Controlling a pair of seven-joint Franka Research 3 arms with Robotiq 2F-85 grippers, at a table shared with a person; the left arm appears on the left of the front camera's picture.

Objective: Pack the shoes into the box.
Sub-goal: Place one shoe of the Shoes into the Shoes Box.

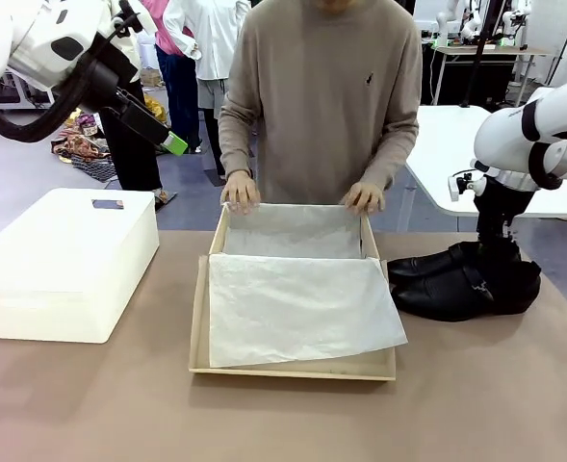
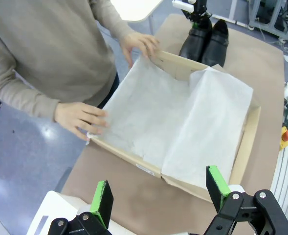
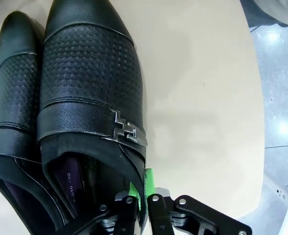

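Two glossy black shoes (image 1: 456, 284) lie side by side on the table, right of the box, toes toward it. My right gripper (image 1: 500, 252) comes down on their heel end. In the right wrist view the right gripper (image 3: 143, 188) is shut on the opening's side wall of the buckled shoe (image 3: 90, 88), with the other shoe (image 3: 14, 98) beside it. The open tan box (image 1: 198, 318) lies mid-table, lined with white tissue paper (image 1: 297, 303). My left gripper (image 1: 163, 133) hangs open, high at the left; the left gripper (image 2: 159, 188) looks down on the box (image 2: 246, 142) and the shoes (image 2: 205, 41).
A person stands at the far side with both hands (image 1: 240, 192) on the box's far rim. A large white plastic bin (image 1: 62, 260) stands on the table at the left. Bare brown table (image 1: 283, 423) runs along the near edge.
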